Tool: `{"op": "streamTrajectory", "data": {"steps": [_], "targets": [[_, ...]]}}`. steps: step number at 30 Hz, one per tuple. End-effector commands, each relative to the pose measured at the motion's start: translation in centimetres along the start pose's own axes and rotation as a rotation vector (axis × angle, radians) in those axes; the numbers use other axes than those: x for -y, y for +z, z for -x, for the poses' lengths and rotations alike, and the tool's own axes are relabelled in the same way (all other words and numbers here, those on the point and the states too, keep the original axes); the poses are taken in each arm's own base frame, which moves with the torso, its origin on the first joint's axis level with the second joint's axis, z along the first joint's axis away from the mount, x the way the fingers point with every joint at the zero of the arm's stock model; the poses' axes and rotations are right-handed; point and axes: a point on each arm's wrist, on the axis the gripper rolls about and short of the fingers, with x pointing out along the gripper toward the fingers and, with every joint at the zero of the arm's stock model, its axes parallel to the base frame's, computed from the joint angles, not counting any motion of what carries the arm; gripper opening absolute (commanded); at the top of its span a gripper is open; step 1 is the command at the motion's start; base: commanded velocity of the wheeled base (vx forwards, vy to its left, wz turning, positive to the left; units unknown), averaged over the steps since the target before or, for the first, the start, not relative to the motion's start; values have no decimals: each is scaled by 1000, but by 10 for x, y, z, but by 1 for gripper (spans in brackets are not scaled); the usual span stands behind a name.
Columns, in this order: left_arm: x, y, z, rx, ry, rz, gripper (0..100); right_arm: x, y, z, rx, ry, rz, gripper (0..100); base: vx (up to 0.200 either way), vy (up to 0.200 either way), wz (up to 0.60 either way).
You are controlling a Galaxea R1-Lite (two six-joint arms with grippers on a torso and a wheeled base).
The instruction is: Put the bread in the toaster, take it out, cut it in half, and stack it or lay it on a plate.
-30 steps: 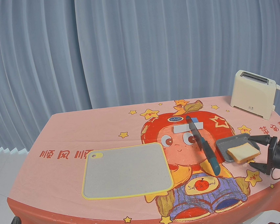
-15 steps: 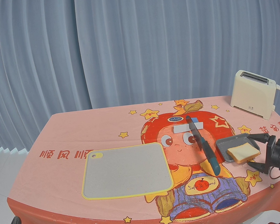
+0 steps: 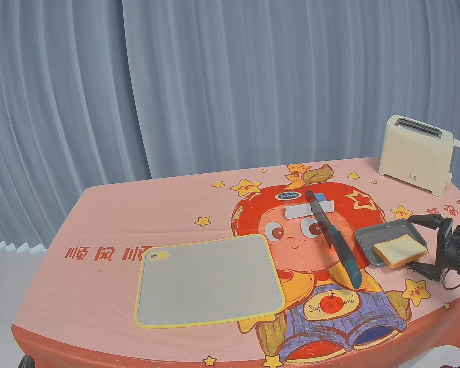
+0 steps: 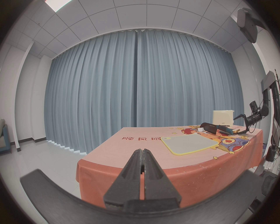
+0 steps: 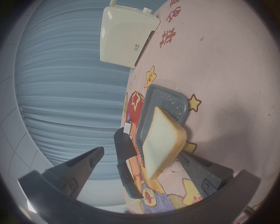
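Blue-grey curtain [image 3: 218, 69] out back, and the pink cartoon-print table [image 3: 136, 219] has the cutting board [image 3: 206, 281] over toward my left, the knife [image 3: 336, 238] lying in the middle and the cream toaster [image 3: 417, 154] standing at the far right corner. Bread [image 3: 397, 251] is one whole slice lying on the little grey plate [image 3: 379, 231] near the right edge, one corner hanging past the rim. My right gripper [image 3: 410, 243] sits level with it, fingers spread wide either side of the slice's outer end and not pinching it, while the left gripper [image 4: 143, 153] is parked low off the table's near-left corner, fingers pressed together on nothing.
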Motion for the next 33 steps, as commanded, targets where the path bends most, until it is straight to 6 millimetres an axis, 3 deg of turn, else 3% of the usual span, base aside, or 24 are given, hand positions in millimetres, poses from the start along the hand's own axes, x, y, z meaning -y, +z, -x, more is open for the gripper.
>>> {"op": "streamTrajectory", "data": {"steps": [1, 30, 31, 33], "targets": [[0, -5, 0, -1, 0, -1, 0, 0, 2, -2, 0, -1, -1, 100, 0, 0, 0], [0, -5, 0, -1, 0, 1, 0, 6, 4, -9, -10, -34, -20, 100, 0, 0, 0], [0, -5, 0, -1, 0, 1, 0, 8, 3, -10, -15, -43, -23, 0, 0, 0, 0], [0, -5, 0, -1, 0, 1, 0, 9, 3, -11, -20, -52, -27, 0, 0, 0, 0]]}}
